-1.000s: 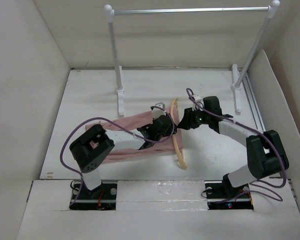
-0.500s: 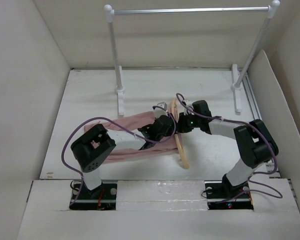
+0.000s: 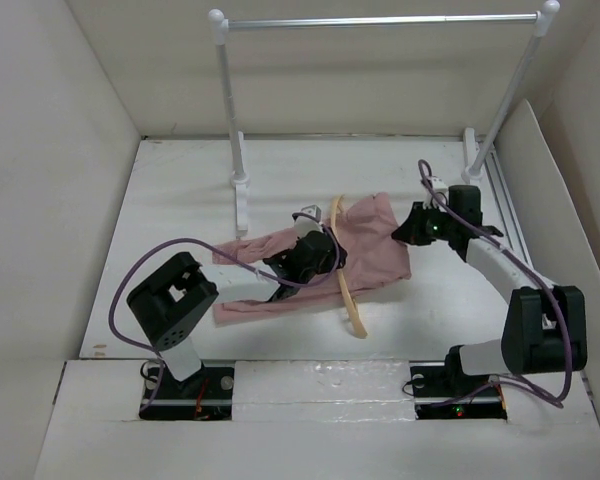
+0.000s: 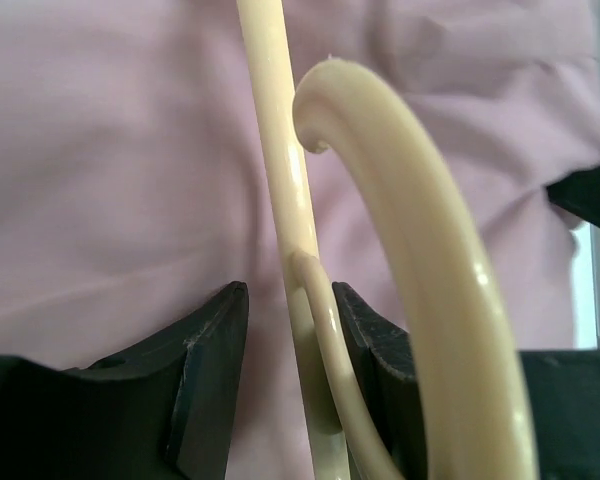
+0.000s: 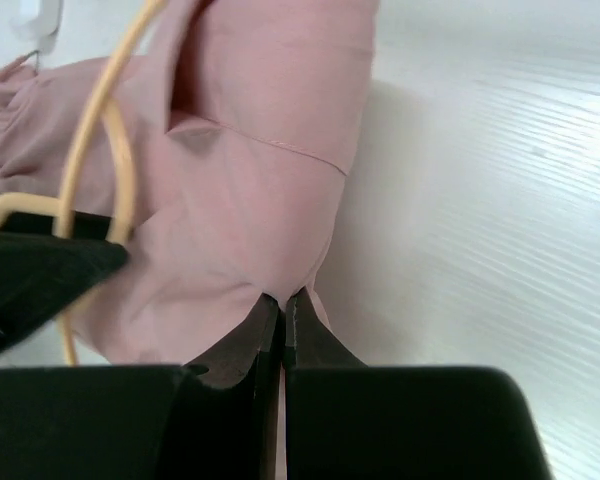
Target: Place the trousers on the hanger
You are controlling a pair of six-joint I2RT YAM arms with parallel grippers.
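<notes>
The dusty-pink trousers [image 3: 372, 250] lie wrinkled across the table's middle, running from the left front, past the hanger, to the right. The light-tan wooden hanger [image 3: 350, 300] crosses them crosswise, hook end toward the rail. My left gripper [image 3: 322, 254] is shut on the hanger's thin bar [image 4: 280, 150], with pink cloth [image 4: 110, 180] behind it. To the right, my right gripper [image 3: 408, 232] is shut on the trousers' edge. In the right wrist view its jaws [image 5: 282, 298] pinch a fold of the trousers [image 5: 250, 200], and the hanger [image 5: 90, 130] curves at the left.
A silver-and-white clothes rail [image 3: 380, 20] stands at the back, its feet [image 3: 240, 195] [image 3: 472, 175] on the table. White walls [image 3: 60, 200] enclose the work area. Purple cables [image 3: 180, 245] loop off both arms.
My right gripper closed on the trousers beside the hanger and pulled the cloth rightward past it; fabric now spreads right of the hanger. The left gripper and hanger shifted slightly left.
</notes>
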